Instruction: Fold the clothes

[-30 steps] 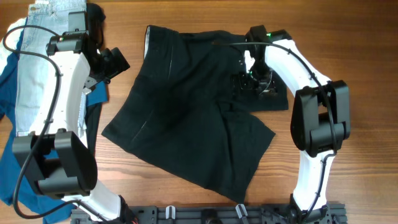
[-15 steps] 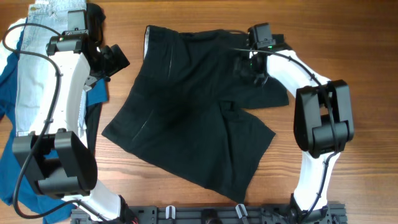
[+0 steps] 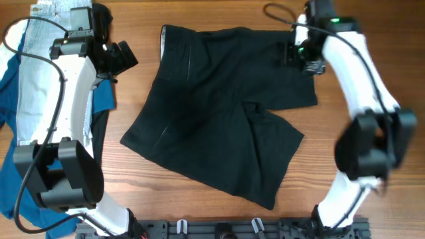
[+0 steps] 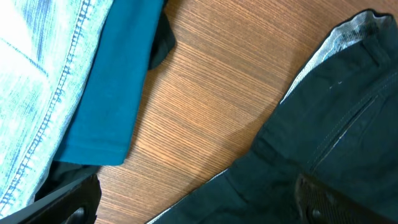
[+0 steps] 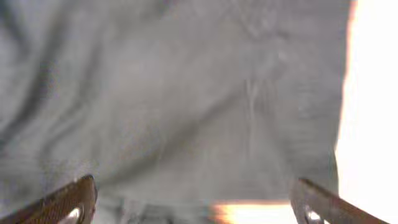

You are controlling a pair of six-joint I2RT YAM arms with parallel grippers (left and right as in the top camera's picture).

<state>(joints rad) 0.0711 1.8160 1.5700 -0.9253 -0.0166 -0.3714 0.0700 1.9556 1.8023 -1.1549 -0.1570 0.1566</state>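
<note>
Black cloth, washed out to grey in the right wrist view, is filling the space under the right fingers (image 5: 68, 200), which are standing spread wide and gripping nothing. Overhead they are hovering at the far right corner of the black shorts (image 3: 212, 126). The left fingers (image 4: 323, 198) are likewise standing open, hanging over bare tabletop (image 4: 205, 93) just beside the shorts' far left corner, where the pale waistband lining (image 4: 339, 40) is showing. The shorts are lying spread nearly flat across the middle of the tabletop. Left of them, pale denim shorts (image 3: 33, 73) and a deep-blue garment (image 3: 13, 172) are lying beneath the left arm. The fabric is looking light, limp and slightly slippery, so it is likely to sag and drag; pinching the firmer waistband corners or the leg hems seems best.
</note>
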